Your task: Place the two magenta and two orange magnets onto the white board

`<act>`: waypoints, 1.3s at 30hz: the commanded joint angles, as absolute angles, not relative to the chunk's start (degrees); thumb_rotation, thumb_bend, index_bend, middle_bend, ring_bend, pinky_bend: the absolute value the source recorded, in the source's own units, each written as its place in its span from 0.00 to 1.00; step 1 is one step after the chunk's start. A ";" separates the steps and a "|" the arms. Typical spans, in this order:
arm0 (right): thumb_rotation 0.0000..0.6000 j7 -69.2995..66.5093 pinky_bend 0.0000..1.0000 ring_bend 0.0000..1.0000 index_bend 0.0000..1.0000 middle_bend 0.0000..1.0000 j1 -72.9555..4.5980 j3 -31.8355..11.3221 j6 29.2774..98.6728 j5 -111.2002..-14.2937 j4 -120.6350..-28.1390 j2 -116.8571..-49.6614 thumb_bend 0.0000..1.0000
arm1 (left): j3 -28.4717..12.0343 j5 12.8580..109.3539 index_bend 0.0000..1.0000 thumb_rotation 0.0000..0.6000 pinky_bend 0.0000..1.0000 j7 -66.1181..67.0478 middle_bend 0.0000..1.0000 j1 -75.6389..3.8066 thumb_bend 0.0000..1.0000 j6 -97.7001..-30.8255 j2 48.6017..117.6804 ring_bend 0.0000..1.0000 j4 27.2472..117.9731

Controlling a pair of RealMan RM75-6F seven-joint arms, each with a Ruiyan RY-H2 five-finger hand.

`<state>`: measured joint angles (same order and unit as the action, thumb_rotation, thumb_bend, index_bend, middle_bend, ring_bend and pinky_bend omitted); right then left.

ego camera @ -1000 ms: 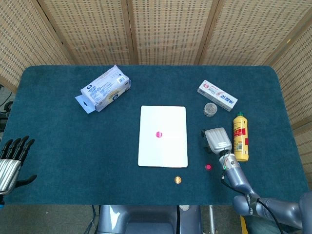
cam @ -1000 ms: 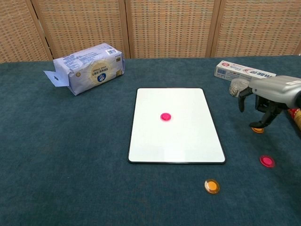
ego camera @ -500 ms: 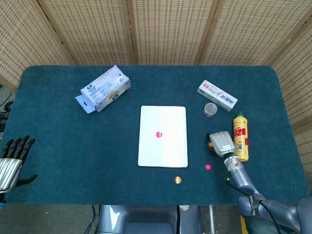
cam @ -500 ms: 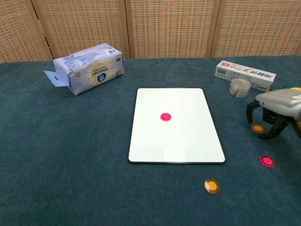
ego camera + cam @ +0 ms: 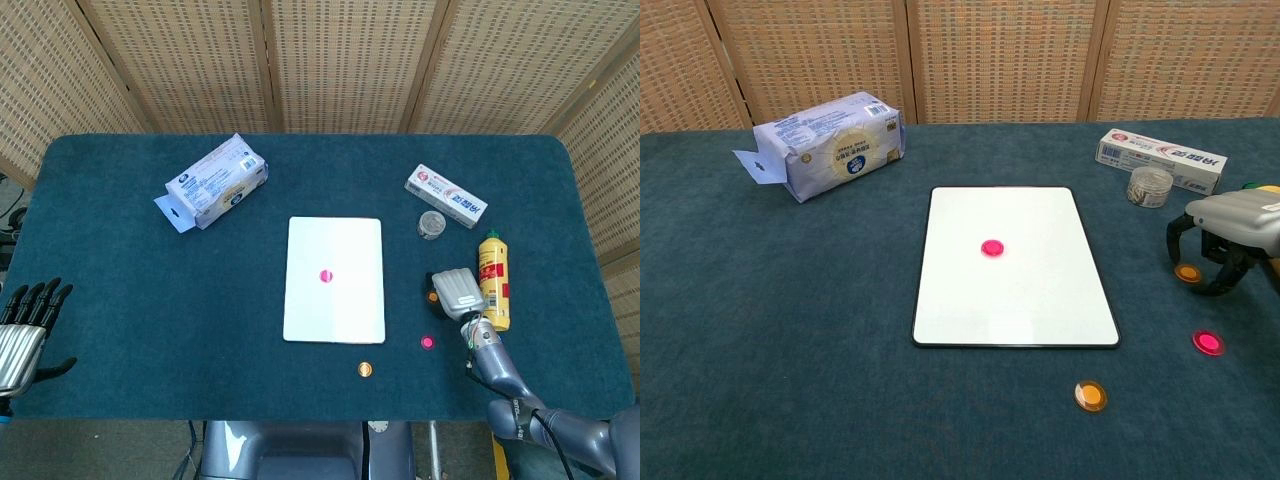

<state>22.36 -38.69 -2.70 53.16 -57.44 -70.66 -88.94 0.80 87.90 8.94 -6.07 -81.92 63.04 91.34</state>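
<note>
A white board (image 5: 334, 279) lies flat in the middle of a dark teal table (image 5: 120, 290), with one magenta magnet (image 5: 325, 275) already on it near its centre. To the right of the board, the robot's right hand (image 5: 1230, 225) arches over an orange magnet (image 5: 1187, 272), its fingers curved down on either side of the disc but not closed on it. A second magenta magnet (image 5: 1208, 342) rests on the cloth nearer, just right of the board's near right corner, and a second orange magnet (image 5: 1091, 395) lies nearer still, below that corner. The left hand (image 5: 25, 330) hovers over the table's far left edge, holding nothing, fingers straight and apart. A yellow bottle (image 5: 493, 281) lies just right of the right hand.
</note>
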 commanded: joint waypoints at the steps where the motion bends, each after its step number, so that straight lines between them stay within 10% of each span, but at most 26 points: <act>1: 1.00 22.77 1.00 0.92 0.42 0.95 -38.73 -3.06 52.55 -57.14 -70.07 -89.24 0.31 | 0.79 87.82 0.00 1.00 0.00 9.00 0.00 -6.07 0.00 -81.87 63.08 0.00 91.31; 39: 1.00 24.06 1.00 0.92 0.59 0.95 -39.85 -8.22 51.86 -58.76 -74.46 -88.27 0.34 | 0.75 87.55 0.00 1.00 0.00 8.86 0.00 -6.30 0.00 -81.47 62.90 0.00 91.54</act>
